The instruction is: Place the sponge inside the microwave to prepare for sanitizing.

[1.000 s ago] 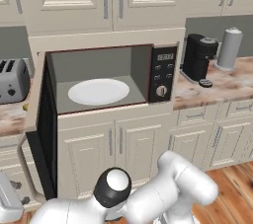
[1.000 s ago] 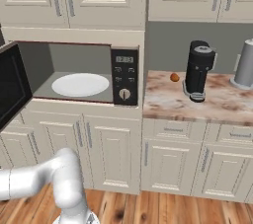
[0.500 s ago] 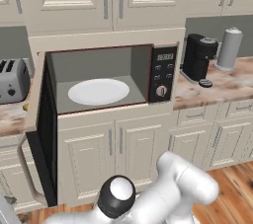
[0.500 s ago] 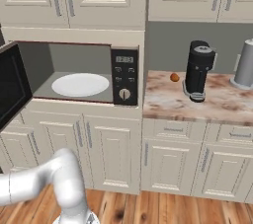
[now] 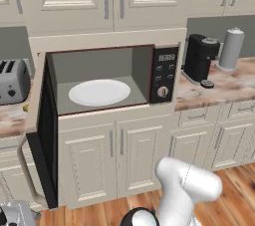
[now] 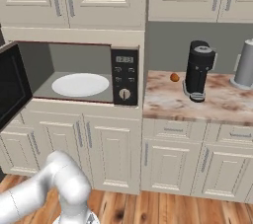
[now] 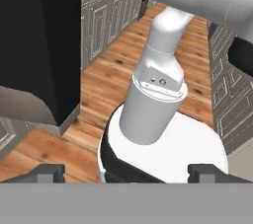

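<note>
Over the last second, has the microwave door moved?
No. The microwave door stands open, its top edge at the same spot beside the toaster in the left base view.

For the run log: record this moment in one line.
microwave: door open | plate: nothing on it | gripper: open, holding nothing

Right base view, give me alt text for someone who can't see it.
An open black-fronted microwave built in under cream cabinets holds an empty white round plate. On the marble counter to its right stand a black coffee machine and a small orange object.
</note>
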Available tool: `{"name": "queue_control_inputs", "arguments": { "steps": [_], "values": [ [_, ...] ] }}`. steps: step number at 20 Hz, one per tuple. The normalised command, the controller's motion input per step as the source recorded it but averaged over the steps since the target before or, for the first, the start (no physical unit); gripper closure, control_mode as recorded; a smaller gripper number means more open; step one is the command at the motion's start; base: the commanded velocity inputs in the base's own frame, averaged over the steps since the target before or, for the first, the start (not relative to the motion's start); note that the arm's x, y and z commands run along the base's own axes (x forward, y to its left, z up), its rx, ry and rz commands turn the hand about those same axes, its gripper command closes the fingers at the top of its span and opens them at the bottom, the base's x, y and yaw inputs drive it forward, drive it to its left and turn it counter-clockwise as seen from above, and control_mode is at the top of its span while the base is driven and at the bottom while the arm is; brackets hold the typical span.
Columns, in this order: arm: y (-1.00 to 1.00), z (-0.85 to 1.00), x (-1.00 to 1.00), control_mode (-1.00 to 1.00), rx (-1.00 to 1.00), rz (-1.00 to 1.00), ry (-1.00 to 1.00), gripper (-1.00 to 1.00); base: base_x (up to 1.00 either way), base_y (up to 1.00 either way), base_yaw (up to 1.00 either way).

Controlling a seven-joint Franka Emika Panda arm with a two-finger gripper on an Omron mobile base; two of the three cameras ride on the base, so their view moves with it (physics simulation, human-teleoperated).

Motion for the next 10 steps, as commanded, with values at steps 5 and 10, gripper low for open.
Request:
{"name": "queue_control_inputs", "arguments": {
  "steps": [5,10],
  "values": [
    [-0.27,0.1,-1.0,-1.0,0.0,-0.11,0.14,-1.0,0.0,0.0,0.0],
    [-0.15,0.23,-1.0,-1.0,0.0,-0.03,0.16,-1.0,0.0,0.0,0.0]
  ]
}}
